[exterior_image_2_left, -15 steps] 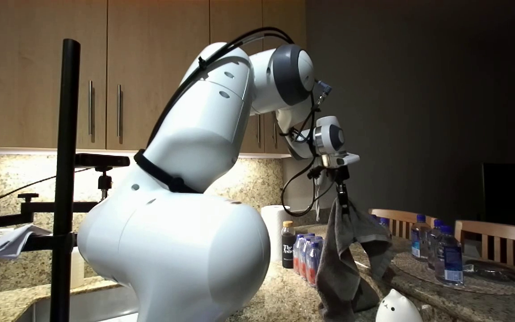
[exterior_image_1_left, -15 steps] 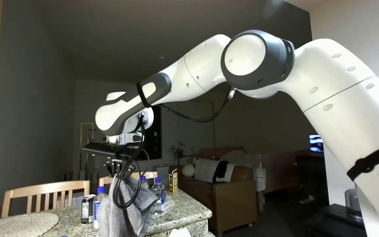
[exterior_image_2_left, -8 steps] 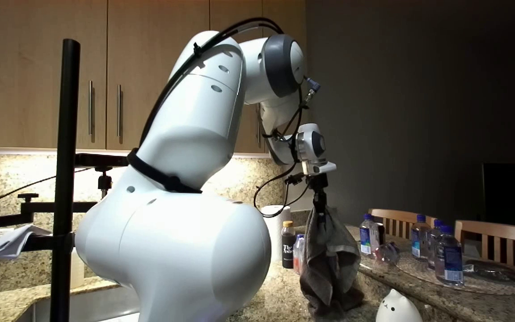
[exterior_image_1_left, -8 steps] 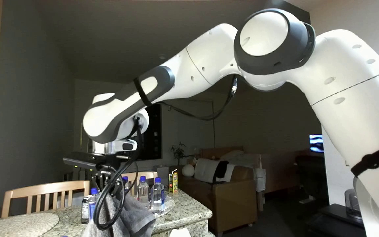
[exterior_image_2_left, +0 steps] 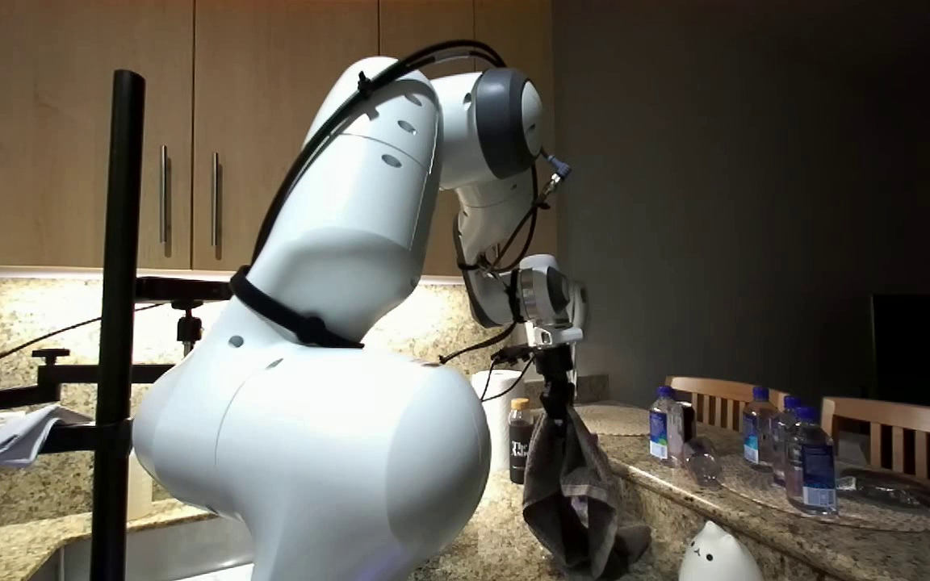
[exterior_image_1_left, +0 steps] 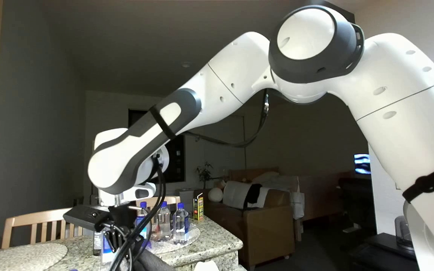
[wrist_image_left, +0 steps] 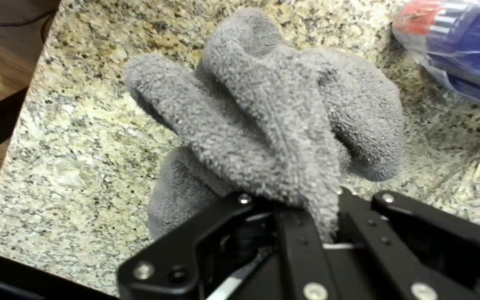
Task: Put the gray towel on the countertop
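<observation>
The gray towel (wrist_image_left: 290,125) hung bunched from the claw (wrist_image_left: 325,208), which was clamped on its top, over the speckled bench (wrist_image_left: 77,187); I could not tell whether its lower folds touched the bench. In the wrist view, plastic-wrapped bottles (wrist_image_left: 461,50) were to the right of the towel. In an exterior view, a dark bottle (exterior_image_2_left: 519,444) and a paper roll (exterior_image_2_left: 491,428) stood left of the towel, a white cat figure (exterior_image_2_left: 719,557) to its right, and water bottles (exterior_image_2_left: 814,468) farther right.

Dark bottle (exterior_image_2_left: 519,461) in exterior view: "The", line below blurred. Labels on clear bottles (exterior_image_2_left: 815,470): unreadable.
</observation>
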